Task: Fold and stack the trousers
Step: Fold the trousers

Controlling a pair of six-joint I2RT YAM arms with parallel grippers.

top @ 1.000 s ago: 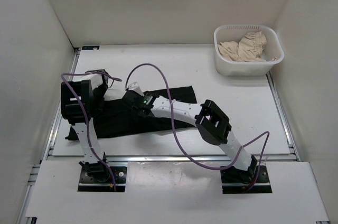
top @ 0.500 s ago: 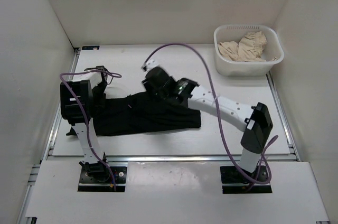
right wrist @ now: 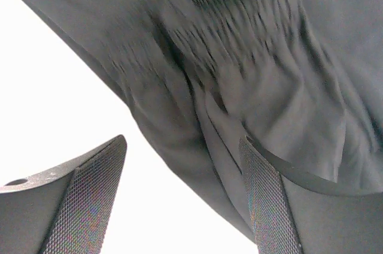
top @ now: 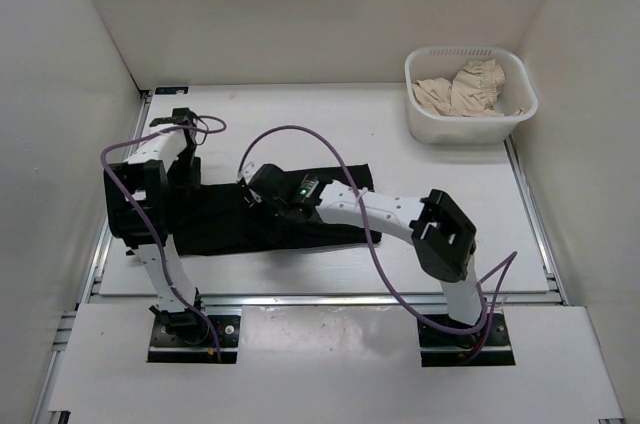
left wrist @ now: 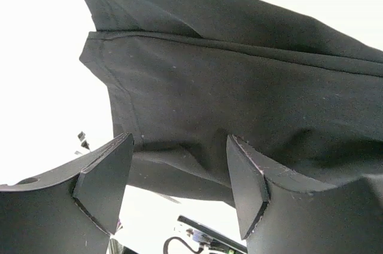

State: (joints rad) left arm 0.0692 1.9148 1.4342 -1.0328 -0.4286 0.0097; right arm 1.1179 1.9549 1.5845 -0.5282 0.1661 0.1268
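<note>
- White plastic basket [top: 470,130]: upright at the far right corner of the desk [top: 440,204].
- Beige cloth [top: 462,89]: crumpled inside the basket.
- Desk: white surface, enclosed by pale walls [top: 300,14] left, far and right.

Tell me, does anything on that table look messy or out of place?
Nothing is spilled or broken. The black trousers lie rumpled rather than flat, with creases bunched beneath the open right gripper. A beige garment sits crumpled in the white basket.
</note>
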